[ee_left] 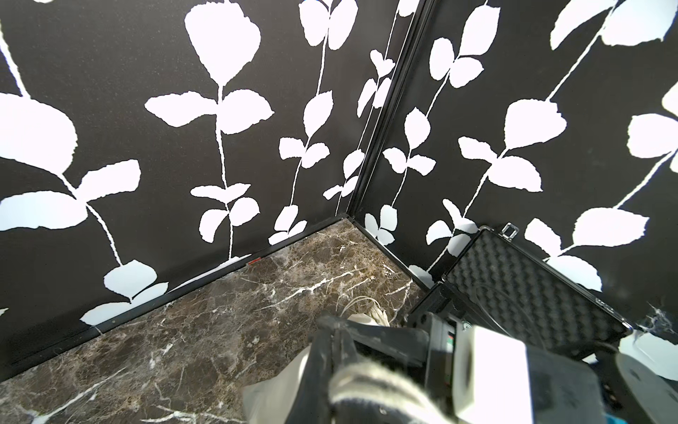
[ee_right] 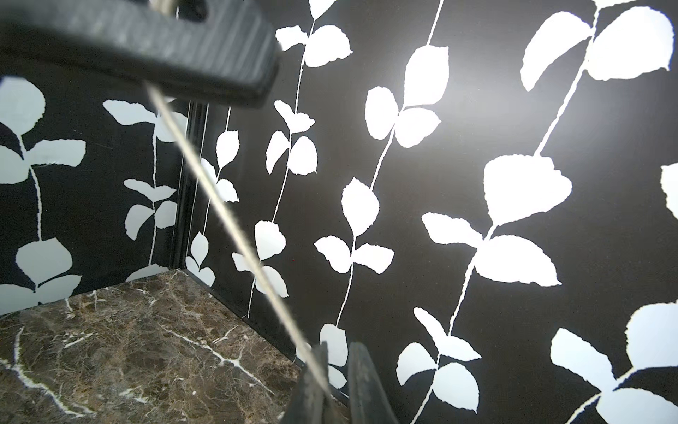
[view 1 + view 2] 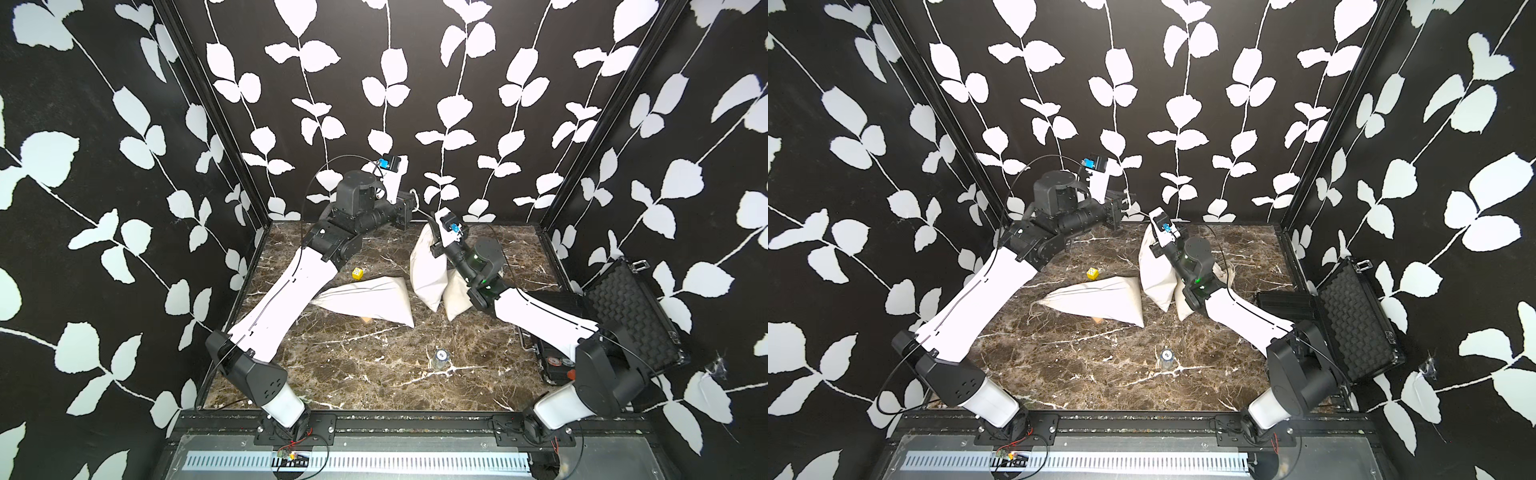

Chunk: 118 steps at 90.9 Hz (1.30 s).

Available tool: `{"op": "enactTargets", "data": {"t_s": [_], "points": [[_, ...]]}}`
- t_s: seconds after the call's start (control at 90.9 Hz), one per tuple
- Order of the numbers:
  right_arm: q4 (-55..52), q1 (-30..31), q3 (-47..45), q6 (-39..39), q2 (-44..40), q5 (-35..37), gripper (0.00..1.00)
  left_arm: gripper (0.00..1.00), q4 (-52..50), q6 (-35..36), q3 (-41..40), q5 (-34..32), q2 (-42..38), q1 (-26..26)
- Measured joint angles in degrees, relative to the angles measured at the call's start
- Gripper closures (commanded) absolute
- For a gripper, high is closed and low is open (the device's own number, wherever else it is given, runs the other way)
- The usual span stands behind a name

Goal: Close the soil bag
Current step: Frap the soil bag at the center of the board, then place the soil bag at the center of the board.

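Soil bag [image 3: 426,266] upright | left pincer [image 2: 253,77], right pincer [image 2: 335,369] clamp drawstring [image 2: 227,220] (taut) | flat bag [image 3: 370,301], die [image 3: 357,273] near

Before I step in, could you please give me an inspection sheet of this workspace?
Surface: marble tabletop, dark with white veins.
Job's things: soil bag upright at mid-rear; drawstring taut between the pincers.
Clutter: flat bag; third bag by the right arm; yellow die; small bottle; open foam-lined case at the right edge.
Grippers: left pincer shut on the drawstring; right pincer jaws close together at the drawstring, grip unclear.
Cables: black cable looping over the left arm; loose wires at the front rail.
Surroundings: leaf-print walls.
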Motion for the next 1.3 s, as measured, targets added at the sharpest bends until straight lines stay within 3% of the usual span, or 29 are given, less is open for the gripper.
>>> {"op": "enactTargets", "data": {"t_s": [0.264, 0.638, 0.979, 1.298], "points": [[-5.1, -0.1, 0.9, 1.7, 4.1, -1.9, 0.84, 1.0, -1.1, -5.1, -5.4, 3.0, 0.0, 6.4], [-18.4, -0.6, 8.5, -4.1, 0.3, -1.4, 0.85, 1.0, 3.5, -11.1, -6.4, 9.4, -1.2, 10.4], [-19.1, -0.2, 6.3, -4.7, 6.6, -5.4, 0.85, 1.0, 11.1, -16.4, -27.5, 9.1, -7.5, 13.7], [-25.4, 0.5, 4.4, -3.8, -0.5, -9.6, 0.82, 1.0, 19.6, -22.7, -40.3, 12.0, -18.5, 18.2]]}}
